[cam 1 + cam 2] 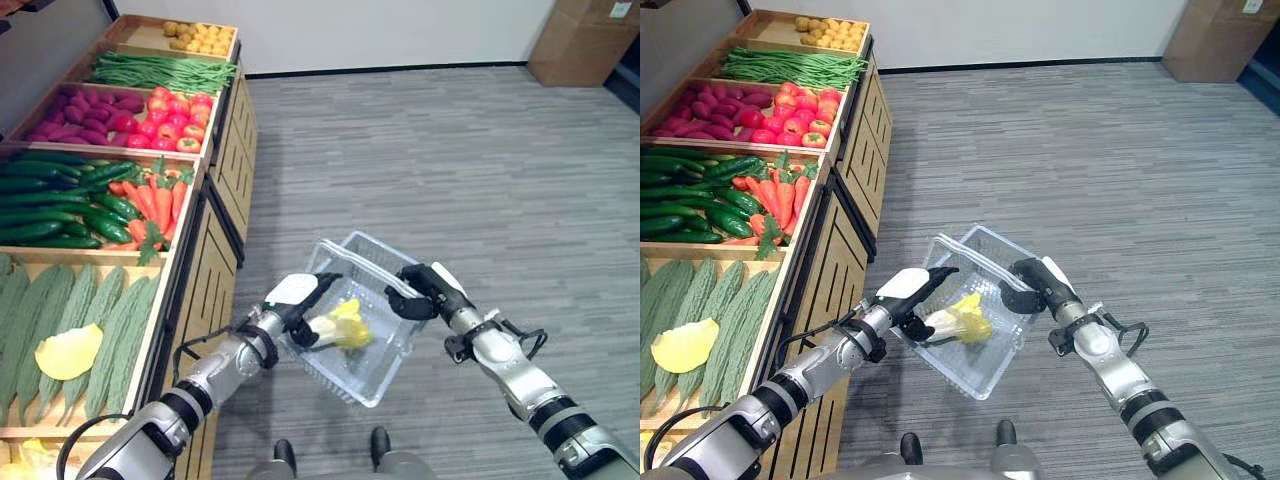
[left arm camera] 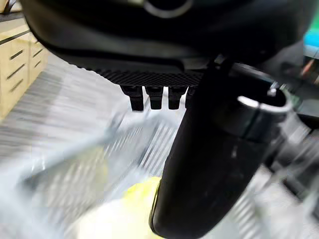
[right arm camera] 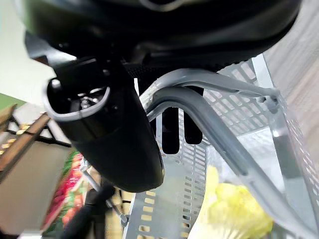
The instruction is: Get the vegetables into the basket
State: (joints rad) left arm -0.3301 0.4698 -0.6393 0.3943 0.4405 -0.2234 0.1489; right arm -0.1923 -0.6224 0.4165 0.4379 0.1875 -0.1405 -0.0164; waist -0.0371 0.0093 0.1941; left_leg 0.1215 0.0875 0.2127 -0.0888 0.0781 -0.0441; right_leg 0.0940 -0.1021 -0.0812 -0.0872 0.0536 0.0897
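From the left eye view we see our right hand (image 1: 418, 290) curled round the handle of a clear plastic basket (image 1: 385, 370) held over the grey floor (image 1: 450, 150). Our left hand (image 1: 300, 305) reaches into the basket, where a yellow-white cabbage (image 1: 345, 325) lies beneath it. Beside us a wooden stand (image 1: 215, 250) holds cucumbers (image 1: 50, 210), carrots (image 1: 155, 200) and tomatoes (image 1: 170, 120).

The right eye view shows the same, plus a cardboard box (image 1: 1215, 40); its print is too small to read.

In the left wrist view the thumb (image 2: 219, 164) extends over the yellow cabbage; the fingers do not pinch it.

In the right wrist view the fingers (image 3: 172, 134) wrap the grey basket handle (image 3: 209, 129).
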